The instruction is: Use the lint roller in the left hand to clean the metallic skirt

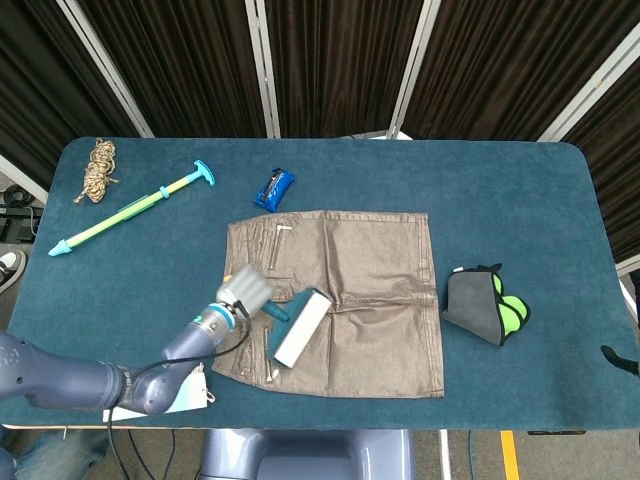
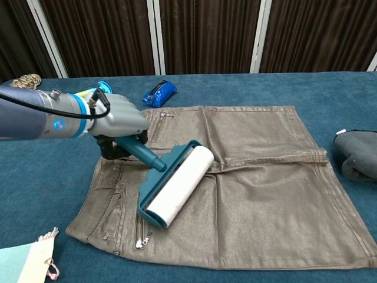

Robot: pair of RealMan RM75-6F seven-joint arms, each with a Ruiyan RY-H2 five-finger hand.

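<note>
Here the left hand (image 2: pixel 118 121) grips the lint roller (image 2: pixel 174 186) by its handle, the roll pressed on the metallic skirt (image 2: pixel 265 183) spread near the surface's front edge.

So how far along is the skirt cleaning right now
Done: the left robot hand already holds the lint roller. In hand: the roll lies on the left part of the metallic skirt. Left: which parts have been cleaned can't be told; nothing touches its right side.

Coiled rope (image 1: pixel 97 168), green-teal pump (image 1: pixel 131 209), blue packet (image 1: pixel 273 188) — grey-green cloth bundle (image 1: pixel 486 305) well right.
</note>
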